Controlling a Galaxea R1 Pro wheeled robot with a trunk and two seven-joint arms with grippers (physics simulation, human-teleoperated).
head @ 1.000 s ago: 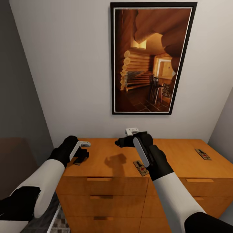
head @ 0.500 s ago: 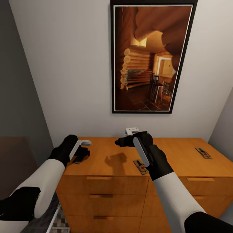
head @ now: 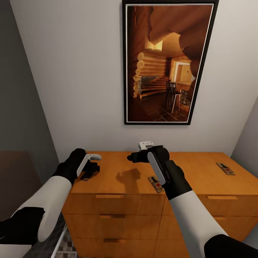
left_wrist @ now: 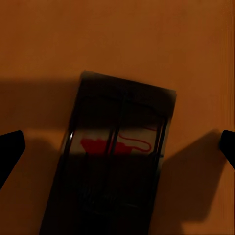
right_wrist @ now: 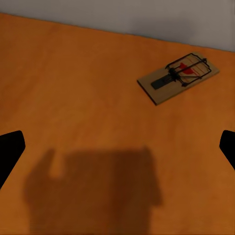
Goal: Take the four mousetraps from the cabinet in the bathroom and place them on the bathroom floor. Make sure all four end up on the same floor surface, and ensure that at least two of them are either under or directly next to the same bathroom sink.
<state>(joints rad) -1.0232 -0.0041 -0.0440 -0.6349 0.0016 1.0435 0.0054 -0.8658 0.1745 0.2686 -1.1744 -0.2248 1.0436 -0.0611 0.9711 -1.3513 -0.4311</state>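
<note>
Nearest the camera in the head view, a strip of cube-patterned floor (head: 66, 247) shows at the lower left, beside the front of the cabinet (head: 118, 222) with its rows of drawers.

Both arms reach over the cabinet's flat top. The left claw (head: 94, 168) hangs low over the left front part of that top, right above a trap (head: 84, 177) that lies in its shadow. In the left wrist view this trap (left_wrist: 117, 156) lies flat between the two dark fingertips (left_wrist: 10, 149), which stand wide apart at either edge, not touching it; its red mark is visible under the wire.

The right claw (head: 132, 157) is held above the middle of the top, pointing left, with its shadow on the wood below. In the right wrist view its fingertips (right_wrist: 10, 149) are likewise spread wide with nothing between them, and a trap (right_wrist: 177, 77) lies further along the top near the wall.

A second trap (head: 155, 184) lies at the front edge, partly hidden by the right forearm. A third trap (head: 225, 168) lies well apart on the right end of the top.

Behind the cabinet, a framed picture (head: 166, 64) of a log interior hangs on the pale wall.
</note>
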